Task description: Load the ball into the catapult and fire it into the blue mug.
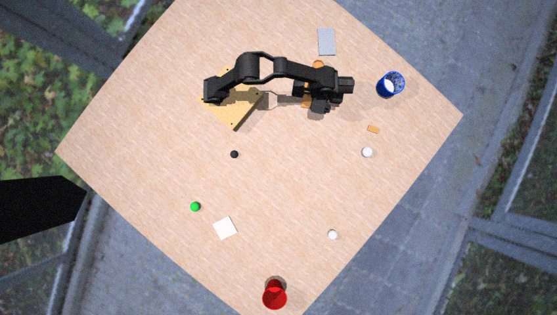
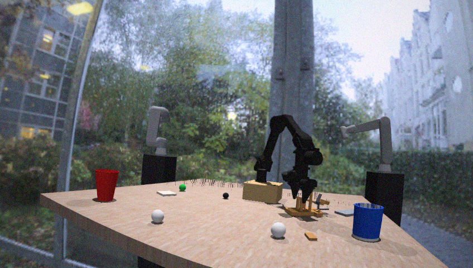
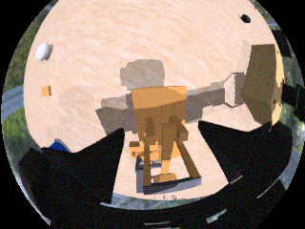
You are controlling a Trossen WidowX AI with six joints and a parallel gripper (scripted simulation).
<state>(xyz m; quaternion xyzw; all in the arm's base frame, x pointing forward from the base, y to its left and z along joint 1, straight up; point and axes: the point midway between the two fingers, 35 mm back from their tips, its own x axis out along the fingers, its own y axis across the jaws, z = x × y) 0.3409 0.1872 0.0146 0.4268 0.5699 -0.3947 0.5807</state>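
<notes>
The orange catapult (image 1: 305, 102) (image 2: 295, 212) (image 3: 159, 100) stands in front of the arm's base, partly hidden under the arm in the overhead view. No ball shows on the visible part of its cup. My gripper (image 1: 309, 97) (image 2: 299, 200) (image 3: 162, 128) is open and empty, pointing down at the catapult's uprights, which show between the fingers in the wrist view. The blue mug (image 1: 383, 90) (image 2: 367, 220) (image 3: 59, 145) stands upright at the right; a white patch shows inside, ball or floor I cannot tell. A white ball (image 1: 366, 151) (image 2: 278, 229) (image 3: 44, 52) lies on the table near the mug.
An orange block (image 1: 373, 128) (image 2: 310, 236) lies near the mug, and a grey plate (image 1: 326, 41) lies behind the catapult. Another white ball (image 1: 332, 233), a black ball (image 1: 234, 153), a green ball (image 1: 194, 206), a white tile (image 1: 224, 227) and a red cup (image 1: 274, 298) stand farther off.
</notes>
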